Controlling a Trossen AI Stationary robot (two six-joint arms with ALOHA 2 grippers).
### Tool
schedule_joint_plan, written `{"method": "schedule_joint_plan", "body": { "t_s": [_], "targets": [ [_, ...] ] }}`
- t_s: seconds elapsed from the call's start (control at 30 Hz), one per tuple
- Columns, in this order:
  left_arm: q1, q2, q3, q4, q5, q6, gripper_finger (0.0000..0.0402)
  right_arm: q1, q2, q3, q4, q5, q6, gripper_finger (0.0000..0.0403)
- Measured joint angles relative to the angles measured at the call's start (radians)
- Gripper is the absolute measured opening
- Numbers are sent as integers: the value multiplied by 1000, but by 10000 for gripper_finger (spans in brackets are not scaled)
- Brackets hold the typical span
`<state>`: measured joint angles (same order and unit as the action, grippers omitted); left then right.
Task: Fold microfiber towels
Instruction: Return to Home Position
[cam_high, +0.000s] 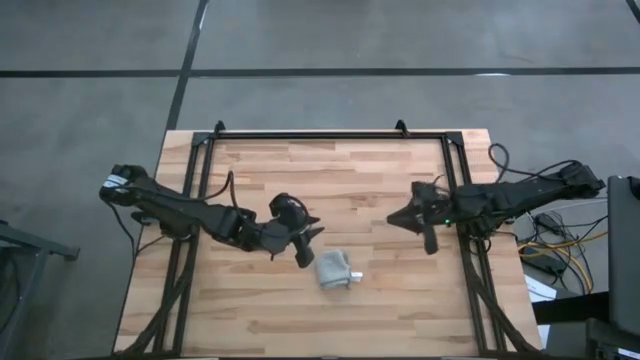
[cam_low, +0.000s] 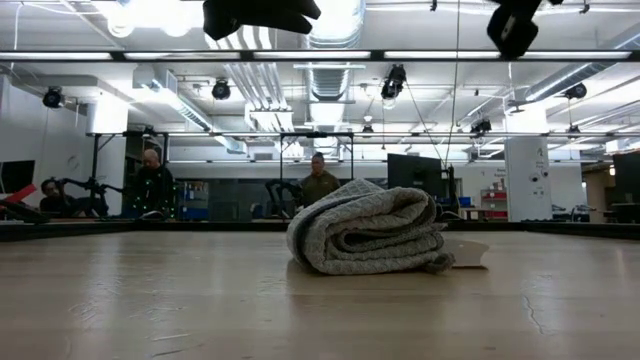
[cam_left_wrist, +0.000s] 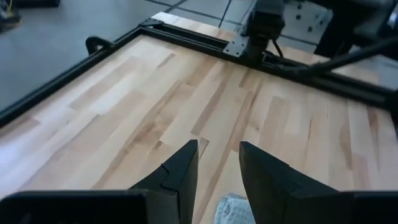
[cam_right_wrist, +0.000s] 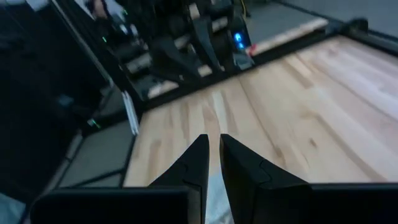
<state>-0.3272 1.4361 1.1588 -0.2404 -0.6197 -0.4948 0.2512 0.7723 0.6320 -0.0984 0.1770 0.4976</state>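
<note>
Soft grey-green microfiber towel (cam_high: 334, 270) folded into a small bundle, white tag at its edge, on light wood-plank bench (cam_high: 330, 180) near front-centre, left gripper (cam_high: 311, 240) just beside it w/ fingers (cam_left_wrist: 180, 168) parted, grasping nothing, right gripper (cam_high: 412, 222) well apart, fingers (cam_right_wrist: 198, 163) nearly closed, empty.

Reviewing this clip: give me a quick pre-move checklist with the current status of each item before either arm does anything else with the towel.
1. Towel folded into a compact bundle on the table: ok.
2. Towel free of both tools: ok; neither touches it.
3. Left tool empty, its fingers standing apart above the wood just beside the towel: ok.
4. Right tool empty, its fingers nearly together, well away from the towel: ok.
5. White tag tucked in: not ok; it sticks out at the bundle's edge.
6. Fold edges aligned evenly: cannot tell; the low view shows rounded, loosely stacked layers.
</note>
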Motion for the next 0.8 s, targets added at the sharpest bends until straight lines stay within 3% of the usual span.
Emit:
{"method": "schedule_joint_plan", "body": {
  "t_s": [0.17, 0.37, 0.7, 0.8],
  "targets": [
    [-9, -5, 0, -10, 9, 91, 122, 1, -89, 0, -1, -7, -16, 38],
    [-14, -60, -1, -10, 95, 205, 122, 28, -147, 0, 2, -84, -54, 38],
    [-16, -233, -2, -41, 117, 351, 122, 35, -155, 0, -1, -85, -50, 38],
    [-15, -295, -2, -65, 170, 396, 122, 35, -156, 0, 12, -96, -5, 38]
  ]
}}
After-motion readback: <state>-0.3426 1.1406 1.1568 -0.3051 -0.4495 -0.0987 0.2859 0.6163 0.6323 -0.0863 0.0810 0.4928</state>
